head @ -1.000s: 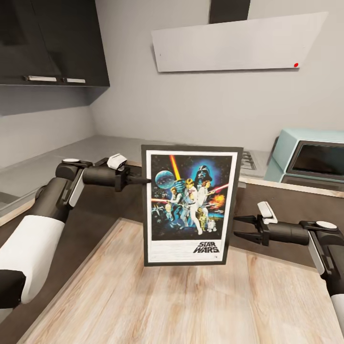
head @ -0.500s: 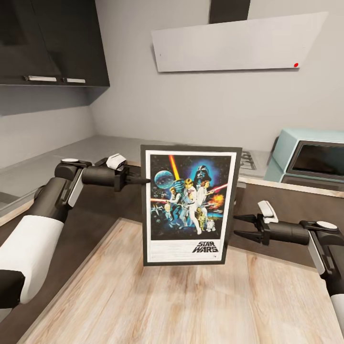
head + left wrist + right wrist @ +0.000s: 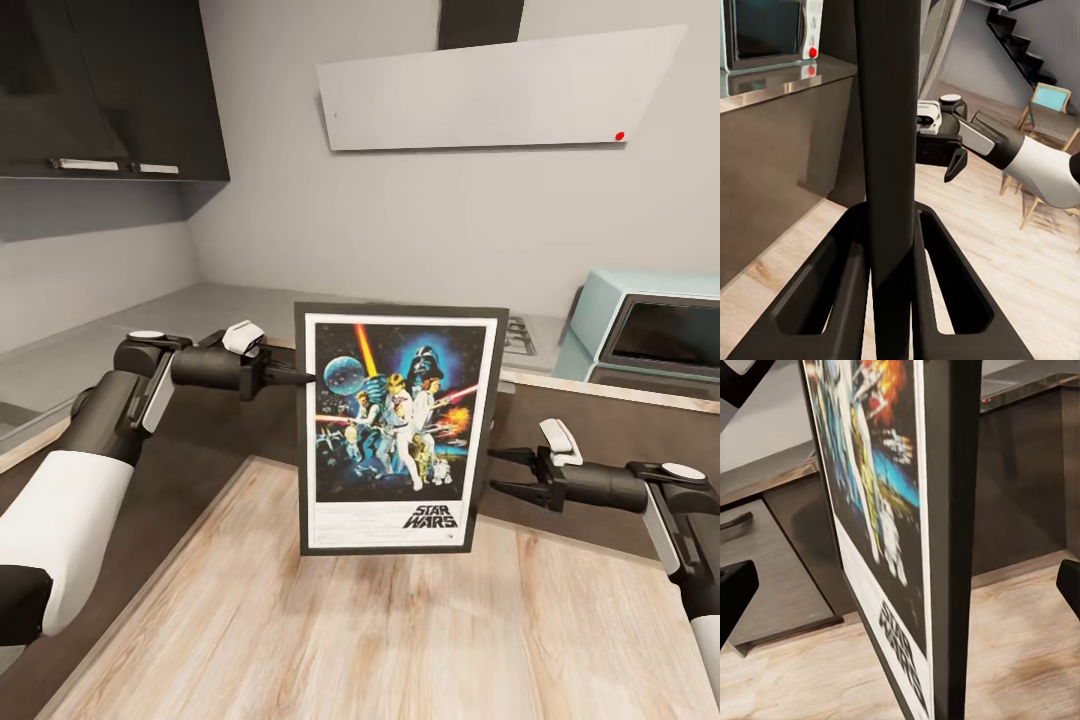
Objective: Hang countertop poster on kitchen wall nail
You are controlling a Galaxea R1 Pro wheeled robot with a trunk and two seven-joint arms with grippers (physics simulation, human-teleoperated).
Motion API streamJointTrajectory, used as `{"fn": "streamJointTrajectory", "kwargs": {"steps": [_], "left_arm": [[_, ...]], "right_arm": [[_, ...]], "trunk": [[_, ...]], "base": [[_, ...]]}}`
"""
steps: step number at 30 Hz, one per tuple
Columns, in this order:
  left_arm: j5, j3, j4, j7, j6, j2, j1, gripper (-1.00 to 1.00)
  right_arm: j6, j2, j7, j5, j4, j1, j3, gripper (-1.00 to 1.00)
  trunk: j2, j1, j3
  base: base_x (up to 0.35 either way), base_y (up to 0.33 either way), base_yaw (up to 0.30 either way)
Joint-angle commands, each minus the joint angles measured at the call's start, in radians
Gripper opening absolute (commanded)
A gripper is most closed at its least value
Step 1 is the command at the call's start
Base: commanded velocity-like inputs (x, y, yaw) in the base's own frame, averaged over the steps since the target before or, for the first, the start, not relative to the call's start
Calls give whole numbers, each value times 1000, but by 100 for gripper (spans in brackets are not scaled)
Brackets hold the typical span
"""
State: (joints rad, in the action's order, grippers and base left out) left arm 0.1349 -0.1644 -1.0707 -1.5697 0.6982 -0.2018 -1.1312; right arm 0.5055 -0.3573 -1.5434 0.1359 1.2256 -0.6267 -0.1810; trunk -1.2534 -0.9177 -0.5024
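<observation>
The poster (image 3: 398, 428) hangs upright above the wood floor, clear of the pale counter (image 3: 150, 320) behind, its left frame edge clenched in the left tool (image 3: 296, 378). The right tool (image 3: 502, 473) waits spread apart just beside the opposite edge, seemingly not touching it. Closing it squarely on the frame before carrying should keep the poster from swinging.

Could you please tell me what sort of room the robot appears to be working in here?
Most likely a home kitchen: a slanted range hood on the wall, a gas hob set into the pale countertop, and a mint-coloured microwave beside it.
</observation>
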Motion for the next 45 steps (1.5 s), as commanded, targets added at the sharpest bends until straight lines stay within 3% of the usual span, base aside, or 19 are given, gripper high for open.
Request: {"fn": "streamJointTrajectory", "kwargs": {"steps": [1, 12, 17, 40, 45], "left_arm": [[5, -3, 0, -1, 7, -1, -1, -100], [5, -8, -1, -1, 7, -1, -1, -100], [5, -15, -1, -1, 7, -1, -1, -100], [5, -17, -2, -1, 8, -1, -1, -100], [5, -17, -2, -1, 8, -1, -1, -100]], "right_arm": [[10, 0, -3, 2, 0, -1, 0, 100], [10, 13, -2, 1, -2, -1, 1, 100], [-27, 25, -2, 2, -4, -1, 1, 100], [-45, 30, -2, 2, -7, -1, 2, 100], [-46, 49, -1, 2, -11, -1, 2, 100]], "trunk": [[-1, 0, -1], [-1, 0, -1], [-1, 0, -1], [-1, 0, -1], [-1, 0, -1]], "base": [[0, 0, 0], [0, 0, 0], [0, 0, 0], [0, 0, 0], [0, 0, 0]]}}
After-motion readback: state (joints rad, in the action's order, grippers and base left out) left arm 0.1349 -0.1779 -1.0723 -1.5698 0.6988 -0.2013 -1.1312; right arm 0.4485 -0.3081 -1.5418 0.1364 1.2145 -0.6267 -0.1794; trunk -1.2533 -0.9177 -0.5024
